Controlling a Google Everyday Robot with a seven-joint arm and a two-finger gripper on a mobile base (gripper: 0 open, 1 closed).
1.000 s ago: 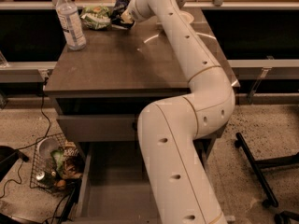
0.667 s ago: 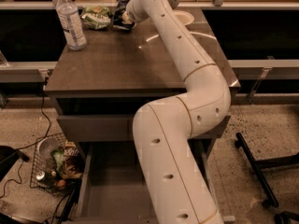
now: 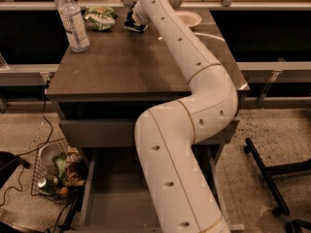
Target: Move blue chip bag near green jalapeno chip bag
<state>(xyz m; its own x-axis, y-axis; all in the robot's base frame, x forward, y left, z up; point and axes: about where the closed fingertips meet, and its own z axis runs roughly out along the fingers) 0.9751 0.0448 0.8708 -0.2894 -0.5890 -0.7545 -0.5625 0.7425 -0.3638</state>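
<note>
The blue chip bag (image 3: 135, 26) shows as a dark crumpled shape with pale patches at the far edge of the grey table (image 3: 121, 62), mostly hidden by my arm. My gripper (image 3: 131, 18) is right at the bag, largely hidden behind my white wrist (image 3: 150, 1). The green jalapeno chip bag (image 3: 99, 18) lies on the table just left of the blue bag, a short gap apart.
A clear water bottle (image 3: 73, 21) stands at the table's far left. A white bowl (image 3: 188, 18) sits right of my arm. On the floor are a wire basket of trash (image 3: 56, 176) at the left and a black stand base (image 3: 269, 176) at the right.
My wrist is at about the same place, and the dark bag has shifted slightly right along the back of the table, farther from the green bag. The bottle and green bag have not moved.
</note>
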